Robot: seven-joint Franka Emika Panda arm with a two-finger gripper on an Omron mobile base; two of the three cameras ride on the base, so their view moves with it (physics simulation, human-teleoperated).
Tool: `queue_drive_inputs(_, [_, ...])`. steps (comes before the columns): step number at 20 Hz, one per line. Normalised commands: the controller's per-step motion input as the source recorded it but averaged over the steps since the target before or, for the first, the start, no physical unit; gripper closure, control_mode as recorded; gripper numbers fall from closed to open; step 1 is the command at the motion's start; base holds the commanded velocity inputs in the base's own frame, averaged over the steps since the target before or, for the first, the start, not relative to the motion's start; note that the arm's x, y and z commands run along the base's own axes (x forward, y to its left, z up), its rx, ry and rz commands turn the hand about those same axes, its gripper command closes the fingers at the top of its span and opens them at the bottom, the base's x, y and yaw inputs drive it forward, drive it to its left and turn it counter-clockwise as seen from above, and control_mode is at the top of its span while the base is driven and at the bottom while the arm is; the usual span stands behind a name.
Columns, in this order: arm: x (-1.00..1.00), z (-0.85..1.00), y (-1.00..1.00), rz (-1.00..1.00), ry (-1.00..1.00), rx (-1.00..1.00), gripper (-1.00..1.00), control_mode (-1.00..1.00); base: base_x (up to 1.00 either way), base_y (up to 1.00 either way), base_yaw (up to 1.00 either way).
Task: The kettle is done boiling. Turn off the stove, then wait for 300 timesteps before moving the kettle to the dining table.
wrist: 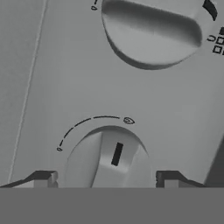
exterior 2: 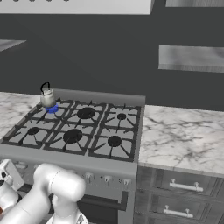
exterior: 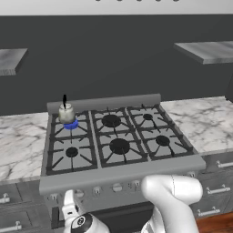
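The small silver kettle [exterior: 66, 113] [exterior 2: 47, 99] stands on the back left burner of the stove [exterior: 119, 175] [exterior 2: 70, 160], over a blue flame [exterior: 70, 124] [exterior 2: 51, 109]. My arm reaches down in front of the stove's knob row. In the hand view my gripper [wrist: 106, 179] is open, with one fingertip on each side of a grey knob [wrist: 113, 158] and a gap between each tip and the knob. The knob's black mark points up and slightly right. A second knob [wrist: 151, 30] sits above it. The dining table is out of view.
Marble counters [exterior: 20, 145] [exterior 2: 179, 135] run on both sides of the stove. Grey drawers with handles [exterior 2: 183, 186] sit under the right counter. Wall shelves [exterior: 207, 51] [exterior 2: 190, 57] hang above, and a dark wall stands behind.
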Motion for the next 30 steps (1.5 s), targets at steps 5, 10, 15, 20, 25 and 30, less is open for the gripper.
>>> queue_drive_inputs(5, [0.0, 0.0, 0.0, -0.07, -0.05, 0.3, 1.0, -1.0, 0.0, 0.0, 0.0])
queue_drive_inputs(10, [0.0, 0.0, 0.0, -0.05, -0.06, 0.34, 1.0, -1.0, 0.0, 0.0, 0.0])
queue_drive_inputs(15, [0.0, 0.0, 0.0, -0.05, -0.07, 0.37, 1.0, -1.0, 0.0, 0.0, 0.0])
queue_drive_inputs(20, [-0.01, 0.0, 0.0, -0.04, -0.1, 0.35, 1.0, -1.0, 0.0, 0.0, 0.0])
queue_drive_inputs(25, [-0.01, 0.0, 0.0, -0.04, -0.11, 0.35, 1.0, -1.0, 0.0, 0.0, 0.0])
queue_drive_inputs(30, [-0.04, 0.0, 0.0, -0.04, -0.13, 0.35, 1.0, -1.0, 0.0, 0.0, 0.0])
